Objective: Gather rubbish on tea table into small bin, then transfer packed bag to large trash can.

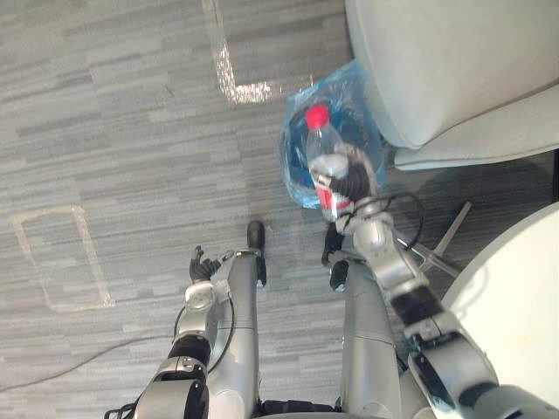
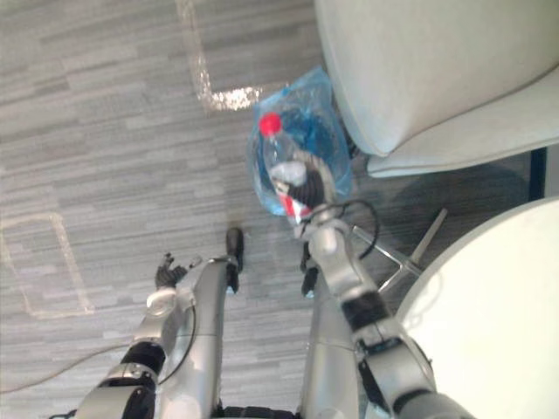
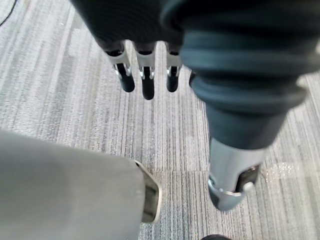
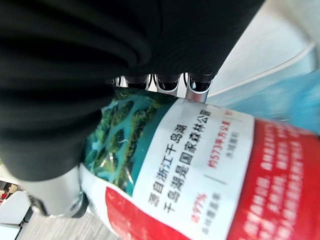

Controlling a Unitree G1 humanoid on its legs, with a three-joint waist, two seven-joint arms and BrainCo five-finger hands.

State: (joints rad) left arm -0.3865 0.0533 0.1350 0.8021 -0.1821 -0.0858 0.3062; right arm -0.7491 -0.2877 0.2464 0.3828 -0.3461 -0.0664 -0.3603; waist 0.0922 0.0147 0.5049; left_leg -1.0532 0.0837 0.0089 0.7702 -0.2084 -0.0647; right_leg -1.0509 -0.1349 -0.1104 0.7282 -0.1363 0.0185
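— How many of each thing?

— One bottle (image 1: 325, 161), clear with a red cap (image 1: 315, 116). One blue bag (image 1: 349, 96), one pale chair (image 1: 437, 61), one white table (image 1: 515, 297), and two tape marks (image 1: 61, 257) on the grey carpet (image 1: 113, 131).

— Where is the bottle?

— In the right hand (image 1: 354, 188), held over the bag with the cap pointing away from the robot. In the right wrist view the fingers (image 4: 170, 82) are curled round the labelled body, clamped on it. I cannot tell whether its far end is inside the bag's mouth.

— And the left hand (image 1: 201, 264)?

— Low at the robot's left side above bare carpet. Its fingers (image 3: 146, 82) are straight and a little apart, with the thumb (image 3: 232, 175) off to one side. It holds nothing.

— Edges and room?

— It is tight on the right. The chair's rounded edge overhangs the bag's right side, and the table's curved rim lies near the right arm. To the left and ahead of the bag the carpet is open, bearing only the tape marks.
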